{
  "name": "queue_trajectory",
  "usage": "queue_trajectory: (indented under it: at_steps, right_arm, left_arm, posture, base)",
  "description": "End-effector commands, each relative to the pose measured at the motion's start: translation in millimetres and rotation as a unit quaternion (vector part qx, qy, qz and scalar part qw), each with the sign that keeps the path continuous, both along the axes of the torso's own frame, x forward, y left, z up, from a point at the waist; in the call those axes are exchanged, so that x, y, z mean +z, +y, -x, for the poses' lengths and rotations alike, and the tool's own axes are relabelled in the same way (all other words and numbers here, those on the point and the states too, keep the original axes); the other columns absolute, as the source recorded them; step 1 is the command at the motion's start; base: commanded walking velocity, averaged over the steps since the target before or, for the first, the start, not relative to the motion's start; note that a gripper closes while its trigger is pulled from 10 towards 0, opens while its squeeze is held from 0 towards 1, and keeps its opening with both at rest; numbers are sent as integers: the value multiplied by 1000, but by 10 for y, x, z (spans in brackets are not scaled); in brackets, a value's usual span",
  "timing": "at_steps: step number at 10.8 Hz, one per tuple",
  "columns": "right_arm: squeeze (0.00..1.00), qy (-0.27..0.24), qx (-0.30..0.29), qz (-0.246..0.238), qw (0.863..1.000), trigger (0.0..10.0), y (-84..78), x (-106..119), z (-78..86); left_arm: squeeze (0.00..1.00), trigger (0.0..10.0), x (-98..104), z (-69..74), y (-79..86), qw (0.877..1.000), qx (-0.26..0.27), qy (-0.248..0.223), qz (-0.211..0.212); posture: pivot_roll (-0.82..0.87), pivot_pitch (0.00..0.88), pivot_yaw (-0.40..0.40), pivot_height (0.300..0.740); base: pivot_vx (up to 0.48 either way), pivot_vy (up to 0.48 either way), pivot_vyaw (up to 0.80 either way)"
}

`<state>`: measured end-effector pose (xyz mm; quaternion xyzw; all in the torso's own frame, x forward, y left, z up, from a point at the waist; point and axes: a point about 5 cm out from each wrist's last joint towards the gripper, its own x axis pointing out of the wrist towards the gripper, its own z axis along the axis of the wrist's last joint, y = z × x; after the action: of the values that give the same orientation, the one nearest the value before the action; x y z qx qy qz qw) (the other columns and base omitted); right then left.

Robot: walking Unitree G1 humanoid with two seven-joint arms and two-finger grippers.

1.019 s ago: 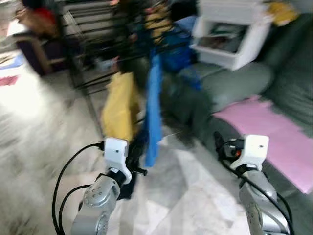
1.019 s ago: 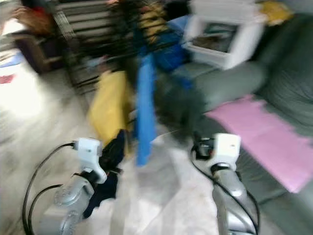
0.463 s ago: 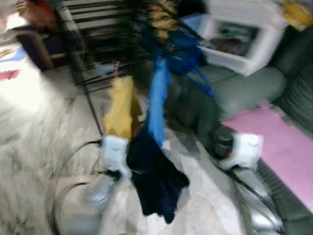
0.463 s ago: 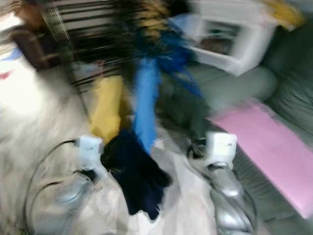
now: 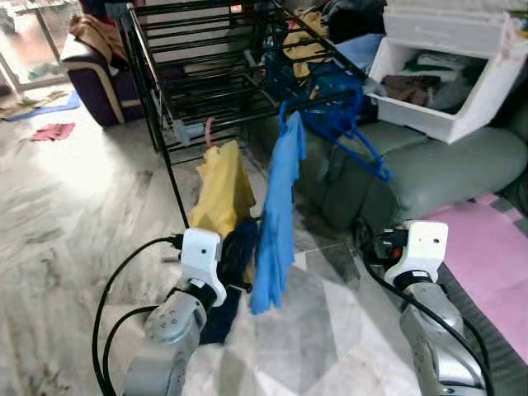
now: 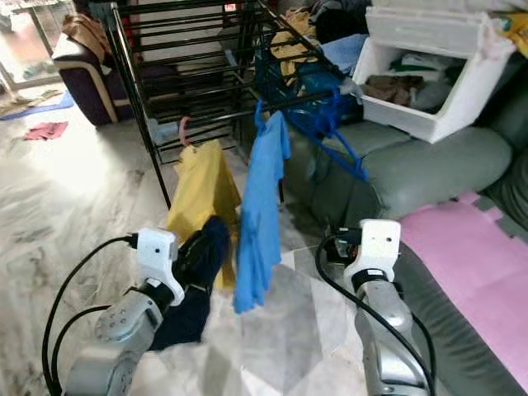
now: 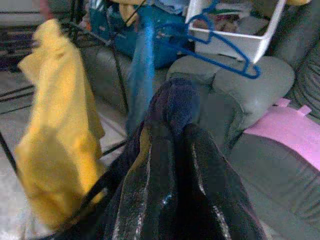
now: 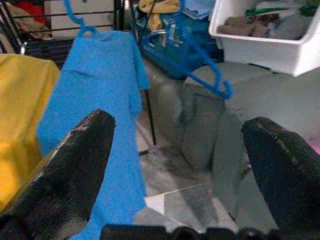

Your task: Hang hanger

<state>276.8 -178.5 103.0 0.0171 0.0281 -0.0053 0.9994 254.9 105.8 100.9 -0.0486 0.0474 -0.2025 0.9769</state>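
On the sofa, a white bin holds folded clothes; left end effector clamps dark garment, right spread.

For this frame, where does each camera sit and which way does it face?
Left eye view: on the head, looking forward and down at the black drying rack; both silver arms show.
Right eye view: same head, same scene, slightly offset.
Left wrist view: along the left gripper, shut on a dark garment.
Right wrist view: between the open right gripper fingers.
Shared: all views show the blue shirt, yellow shirt and blue hanger.
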Motion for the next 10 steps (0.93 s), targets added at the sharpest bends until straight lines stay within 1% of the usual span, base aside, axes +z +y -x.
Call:
queue_trajectory:
  at_steps: [1,3,4,6,10]
  right_arm:
    - [0,-4,9,1,1000,10000,64,21,-32]
    - [0,-5,11,3,1000,10000,69,24,-46]
    - [0,-6,13,5,1000,10000,76,24,-52]
    - [0,-8,12,12,1000,10000,83,26,-73]
    - [0,-7,17,11,1000,10000,104,4,-83]
  left_arm:
    - [0,10000,53,-18,42,1000,10,-13,-5]
    - [0,10000,49,-21,36,1000,10,-13,-6]
    - [0,10000,62,-24,41,1000,12,-20,-13]
    - [0,10000,56,-31,42,1000,12,-19,-15]
    - [0,10000,45,-30,47,999,17,-18,-21]
  posture:
    - [0,86,-35,740]
    - [2,83,-40,740]
    - [3,81,-41,740]
    - [7,73,-41,740]
    - [8,81,-41,740]
  base:
    - [405,0,0]
    - [450,0,0]
    - [424,0,0]
    - [411,-244,0]
    - [441,0,0]
